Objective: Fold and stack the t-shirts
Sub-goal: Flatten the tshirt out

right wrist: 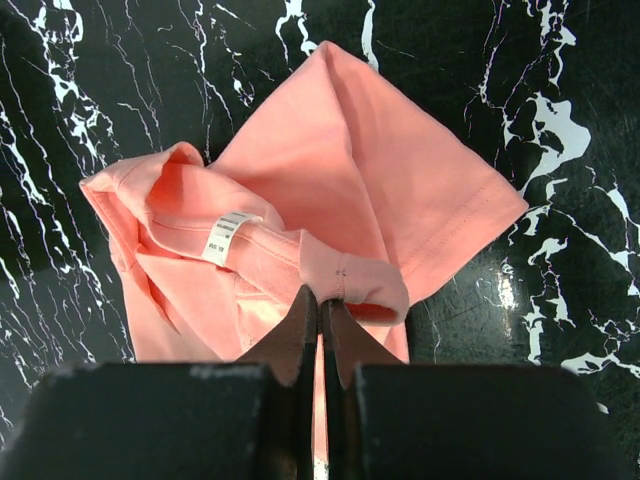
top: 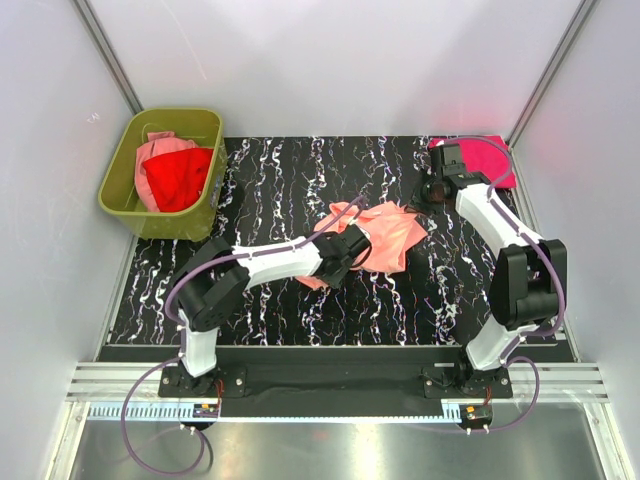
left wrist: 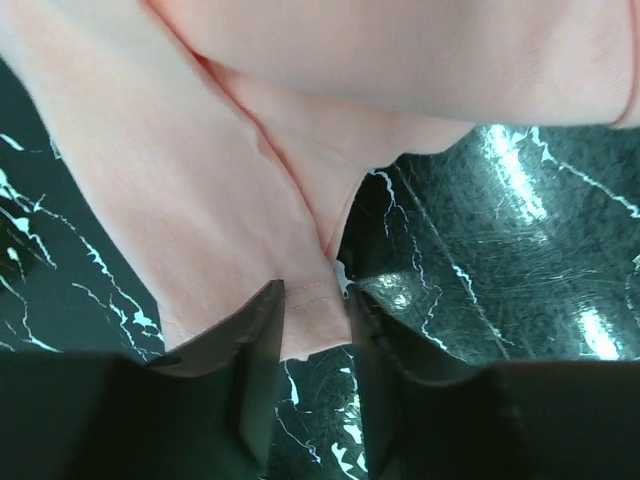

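A salmon-peach t-shirt (top: 385,238) lies crumpled in the middle of the black marbled mat. My right gripper (right wrist: 319,297) is shut on its collar (right wrist: 375,275), close to the white neck label (right wrist: 225,237); in the top view the right gripper (top: 420,203) sits at the shirt's far right corner. My left gripper (left wrist: 313,290) is low over the shirt's near left edge, jaws apart, with the stitched hem (left wrist: 310,320) lying between the fingertips. In the top view the left gripper (top: 345,258) covers part of the cloth. A folded magenta-pink t-shirt (top: 492,160) rests at the back right.
An olive-green bin (top: 120,200) stands at the back left, holding a red t-shirt (top: 178,178) and a dusty pink t-shirt (top: 160,150). White walls with metal frame posts close in the mat on three sides.
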### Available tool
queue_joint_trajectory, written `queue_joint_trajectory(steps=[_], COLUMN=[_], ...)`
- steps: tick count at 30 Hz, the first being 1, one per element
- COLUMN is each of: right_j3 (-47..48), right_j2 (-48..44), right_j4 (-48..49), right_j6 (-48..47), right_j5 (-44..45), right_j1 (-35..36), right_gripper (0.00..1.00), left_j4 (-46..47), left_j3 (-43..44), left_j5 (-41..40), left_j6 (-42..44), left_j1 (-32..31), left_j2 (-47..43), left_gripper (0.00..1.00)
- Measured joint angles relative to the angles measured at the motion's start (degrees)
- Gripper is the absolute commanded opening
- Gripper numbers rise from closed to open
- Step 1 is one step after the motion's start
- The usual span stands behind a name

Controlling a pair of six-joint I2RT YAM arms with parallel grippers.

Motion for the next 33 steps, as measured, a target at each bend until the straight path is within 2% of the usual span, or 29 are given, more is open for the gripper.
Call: queue_joint_trajectory(steps=[1, 3, 4, 6, 12, 18, 22, 27, 33], right_j3=[0.0, 0.0, 0.0, 0.0, 1.1, 6.6, 13.2, 18.3, 16.5], right_j2=[-0.1, -0.2, -0.2, -0.2, -1.1, -7.5, -15.3, -28.9, -43.1], right_j4=[0.0, 0.0, 0.0, -0.1, -2.4, -9.5, -13.2, -12.7, -7.8], right_j6=[0.0, 0.0, 0.0, 0.0, 0.0, -0.6, -1.2, -1.0, 0.8], right_j5=[0.0, 0.0, 0.0, 0.0, 0.2, 4.7, 9.2, 11.2, 12.2], right_j1=[0.0, 0.0, 0.0, 0.0, 0.0, 0.0, 0.0, 0.0, 0.0], right_gripper=[0.03, 0.03, 0.02, 0.02, 0.00, 0.00, 0.00, 0.00, 0.00], left_j4=[-0.2, -0.5, -0.7, -1.9, -8.2, -15.5, -22.1, -28.6, -29.3], left_j3=[0.3, 0.7, 0.9, 1.5, 6.4, 17.1, 27.3, 39.7, 41.9], left_j5=[-0.5, -1.4, -1.9, -2.8, -5.1, -11.3, -18.5, -26.8, -29.7], left_j6=[-0.1, -0.4, -0.5, -1.0, -1.8, -3.8, -4.5, -3.9, -0.8], left_j1=[-0.2, -0.4, -0.5, -0.6, -0.6, -0.6, -0.6, -0.6, -0.6], left_j2=[0.0, 0.0, 0.0, 0.0, -4.4, -19.5, -28.0, -32.7, -39.4], left_gripper=[0.21, 0.13, 0.05, 0.00, 0.00, 0.00, 0.00, 0.00, 0.00])
